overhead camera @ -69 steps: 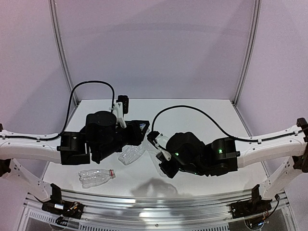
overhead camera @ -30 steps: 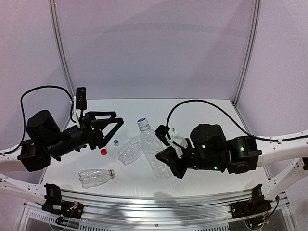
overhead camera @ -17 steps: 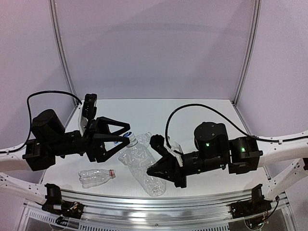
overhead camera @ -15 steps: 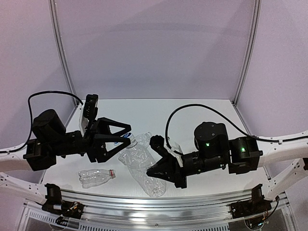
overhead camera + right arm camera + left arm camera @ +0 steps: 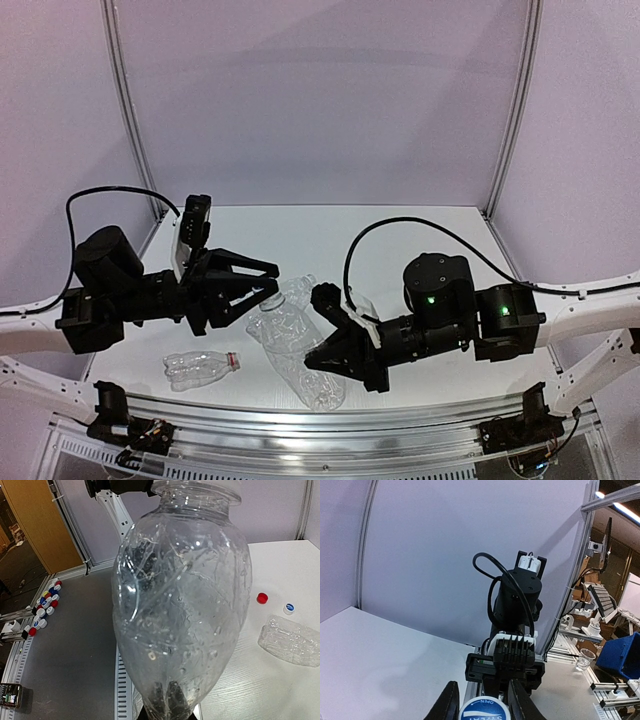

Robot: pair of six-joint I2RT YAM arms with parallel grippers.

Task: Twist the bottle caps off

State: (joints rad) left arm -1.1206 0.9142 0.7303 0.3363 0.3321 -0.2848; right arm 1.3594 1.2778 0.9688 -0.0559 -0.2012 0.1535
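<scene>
A large clear bottle (image 5: 292,338) hangs tilted over the table, its base held in my right gripper (image 5: 320,362), which is shut on it. In the right wrist view the bottle (image 5: 182,595) fills the frame above the right gripper (image 5: 168,706). Its white cap with a blue label (image 5: 484,712) sits between the fingers of my left gripper (image 5: 481,700), which is shut on it. The left gripper (image 5: 266,293) meets the bottle's neck from the left. A loose red cap (image 5: 262,598) and a loose white cap (image 5: 288,608) lie on the table.
A small clear bottle with a red neck ring (image 5: 201,368) lies near the front left. A crushed clear bottle (image 5: 292,640) lies behind the held one. Several coloured caps (image 5: 46,605) lie off the table, on the grey surface beside it.
The right arm tilted the bottle's neck towards the left arm. The left gripper moved right onto the cap and closed on it.
</scene>
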